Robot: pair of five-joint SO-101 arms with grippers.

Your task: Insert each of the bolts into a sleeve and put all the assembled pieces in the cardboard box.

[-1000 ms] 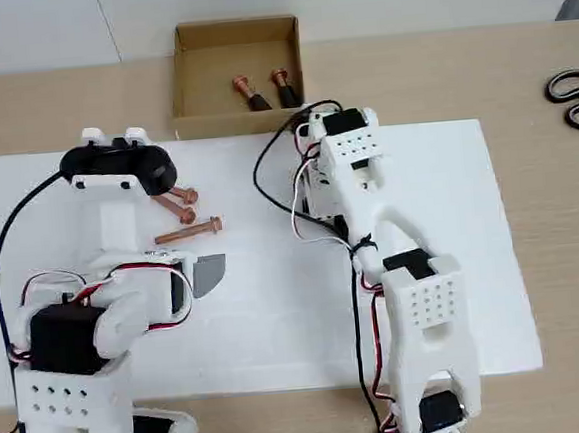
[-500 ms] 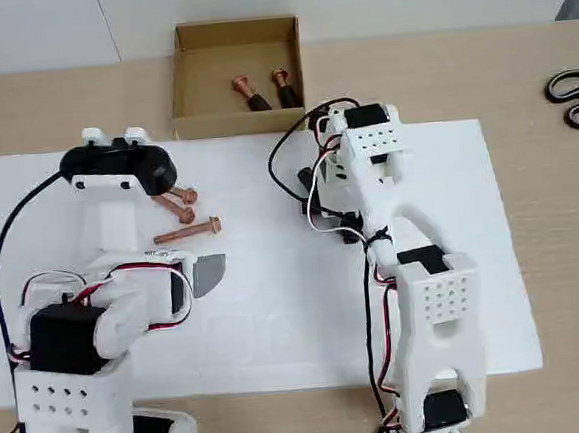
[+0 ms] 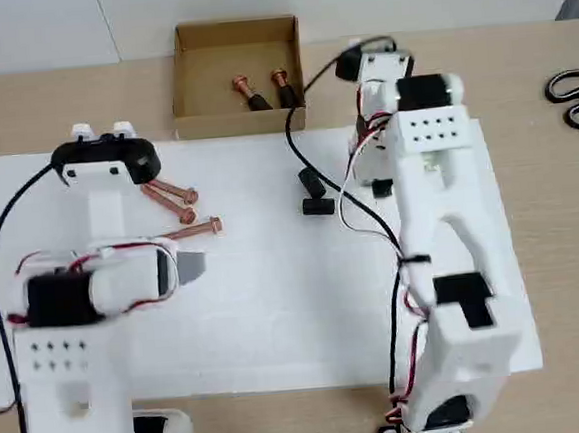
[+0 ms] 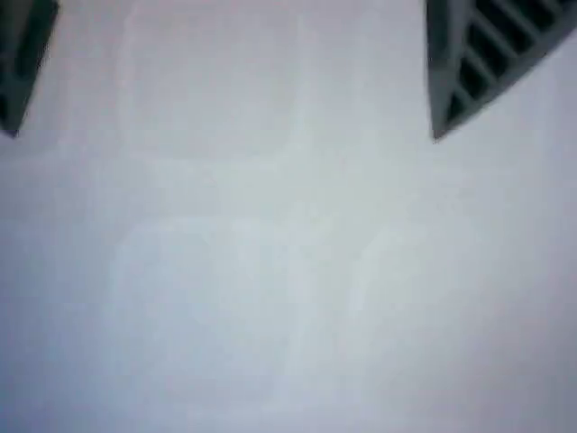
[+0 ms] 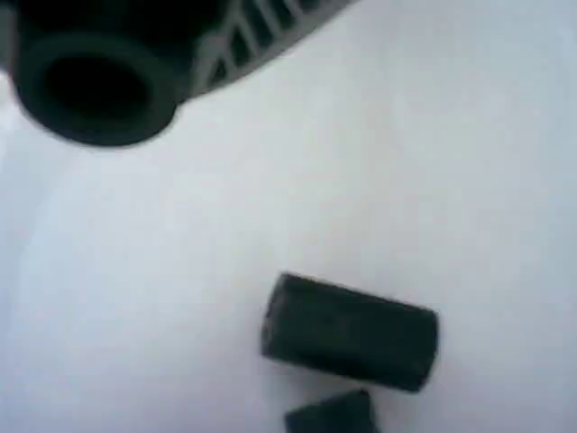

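The right gripper [image 5: 176,59] pinches a sleeve [image 5: 90,86] with its bore exposed, likely so a bolt can slide in. Two spare sleeves [image 3: 312,183] lie on the mat [image 3: 277,308]. Three bolts [image 3: 195,227] lie near the left gripper [image 4: 224,133], which is spread wide. Two assembled pieces [image 3: 256,99] sit in the box [image 3: 204,83]

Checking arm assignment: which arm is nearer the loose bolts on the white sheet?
Left. The left arm stands right beside the bolts; the right arm is across the sheet, by the sleeves.
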